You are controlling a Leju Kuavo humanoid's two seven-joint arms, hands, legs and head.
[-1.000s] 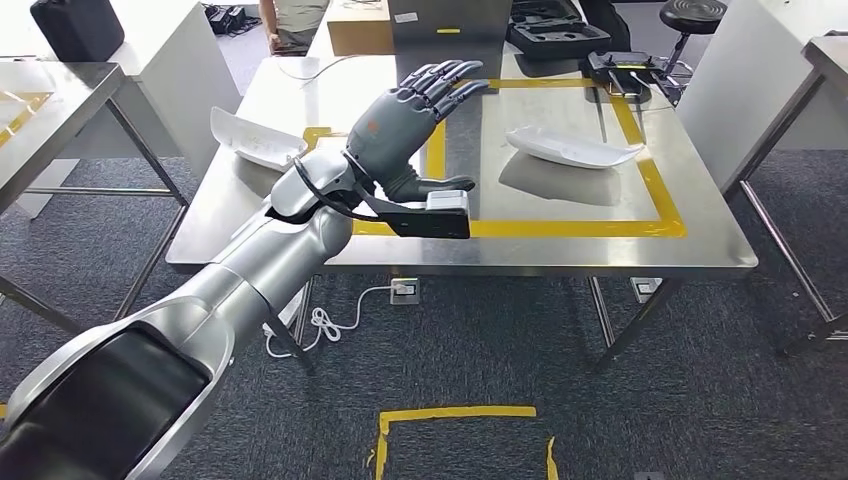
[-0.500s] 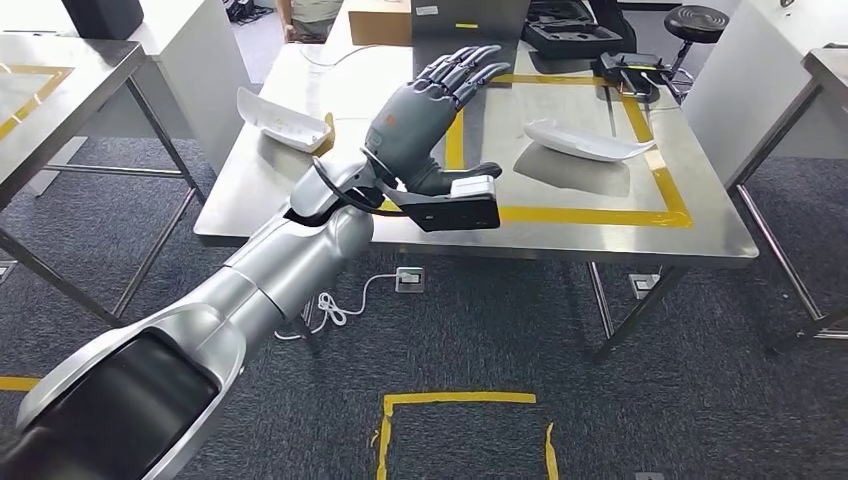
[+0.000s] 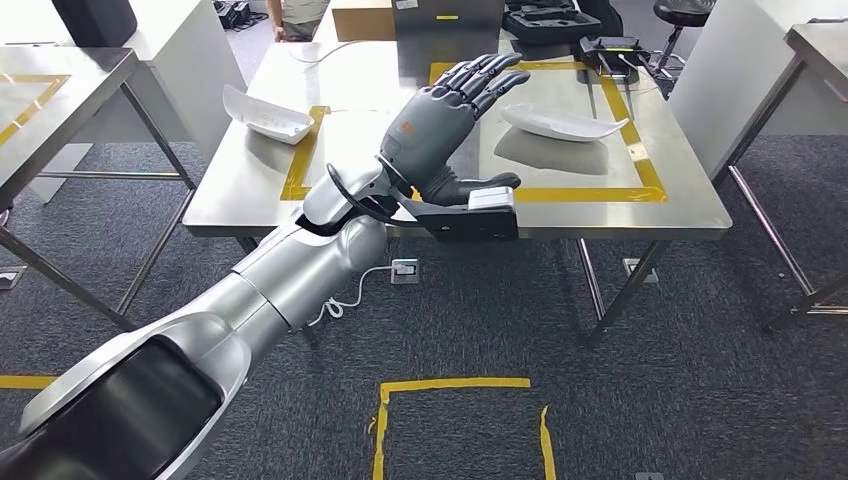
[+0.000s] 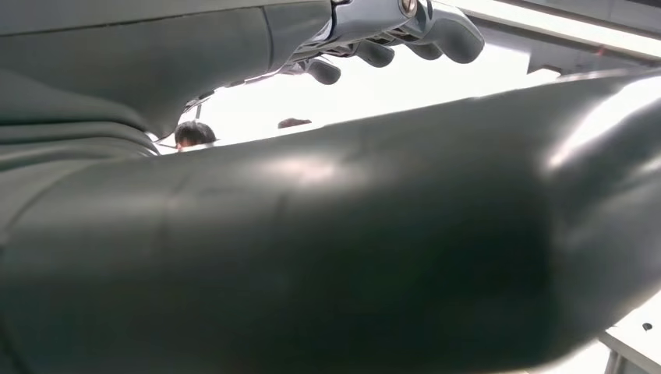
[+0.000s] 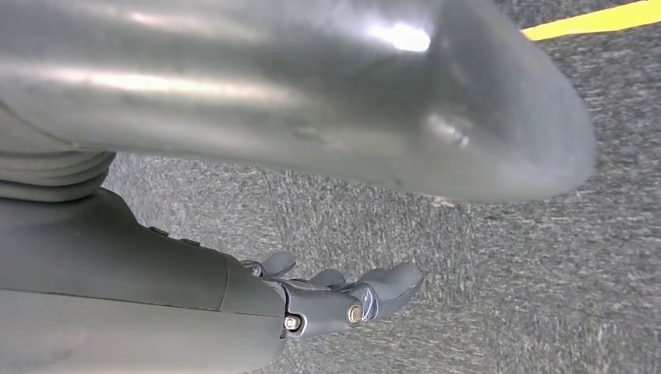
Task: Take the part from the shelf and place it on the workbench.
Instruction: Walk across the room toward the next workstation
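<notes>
My left hand (image 3: 440, 125) empty, fingers spread, above workbench (image 3: 700, 215); white part (image 3: 562, 123) lies inside tape. I pull arm back slowly, clearing part.

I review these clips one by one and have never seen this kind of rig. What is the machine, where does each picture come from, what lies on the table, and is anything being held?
It is a two-legged humanoid with silver arms and many-fingered hands. The wide picture comes from its head, looking down. Its left hand reaches over a steel workbench marked with yellow tape, fingers spread, holding nothing. Two white parts lie there: one inside the taped square, another outside it. The other two pictures come from cameras at the wrists, mostly blocked by each thumb. The right hand hangs over grey carpet, fingers extended, holding nothing.
</notes>
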